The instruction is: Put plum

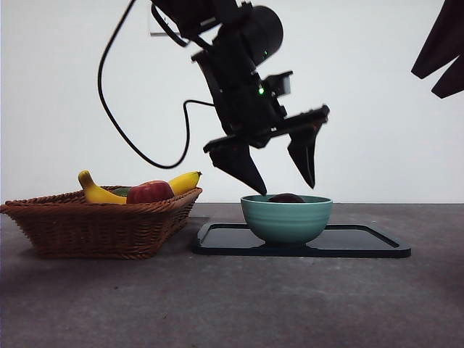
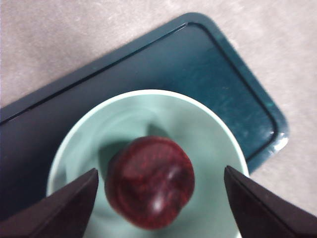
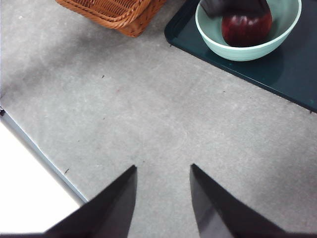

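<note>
The dark maroon plum (image 2: pixel 149 181) lies in the pale green bowl (image 2: pixel 208 134), loose and untouched. In the front view only the plum's top (image 1: pixel 286 197) shows above the bowl's rim (image 1: pixel 286 217). My left gripper (image 1: pixel 279 165) hangs open just above the bowl, one jaw on each side of the plum, touching nothing. The right wrist view shows the plum (image 3: pixel 246 27) in the bowl (image 3: pixel 237 49) far off. My right gripper (image 3: pixel 161 191) is open over bare table, high and to the side, seen as a dark tip (image 1: pixel 442 51) in the front view.
The bowl stands on a dark tray (image 1: pixel 355 243) on the grey table. Left of it, a wicker basket (image 1: pixel 94 225) holds a banana (image 1: pixel 101 192) and a red apple-like fruit (image 1: pixel 150 192). The basket's corner (image 3: pixel 114 12) shows in the right wrist view.
</note>
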Action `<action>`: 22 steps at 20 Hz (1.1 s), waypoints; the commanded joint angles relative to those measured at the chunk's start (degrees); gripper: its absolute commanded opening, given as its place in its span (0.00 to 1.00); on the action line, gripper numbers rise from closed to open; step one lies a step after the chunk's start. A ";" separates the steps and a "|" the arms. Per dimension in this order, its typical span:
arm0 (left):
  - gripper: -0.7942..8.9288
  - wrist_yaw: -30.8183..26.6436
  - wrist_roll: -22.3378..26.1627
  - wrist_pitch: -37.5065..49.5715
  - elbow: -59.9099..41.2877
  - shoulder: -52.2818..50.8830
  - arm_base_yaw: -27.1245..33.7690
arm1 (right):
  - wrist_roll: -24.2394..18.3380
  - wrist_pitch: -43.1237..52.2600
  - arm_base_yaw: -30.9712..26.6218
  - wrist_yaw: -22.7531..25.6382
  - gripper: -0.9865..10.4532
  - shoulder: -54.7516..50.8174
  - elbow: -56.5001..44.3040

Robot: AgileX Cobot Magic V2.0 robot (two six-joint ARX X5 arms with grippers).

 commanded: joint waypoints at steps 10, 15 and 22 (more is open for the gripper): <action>0.45 -2.27 1.68 1.86 1.70 5.11 -0.96 | -1.33 -0.20 0.35 0.02 0.24 0.33 0.33; 0.36 -2.29 2.99 1.86 1.70 5.11 -1.33 | -2.29 -0.20 0.35 0.46 0.24 0.33 0.33; 0.36 -2.29 3.23 -3.48 7.48 4.39 -1.27 | -2.32 -0.20 0.35 1.70 0.24 0.31 0.33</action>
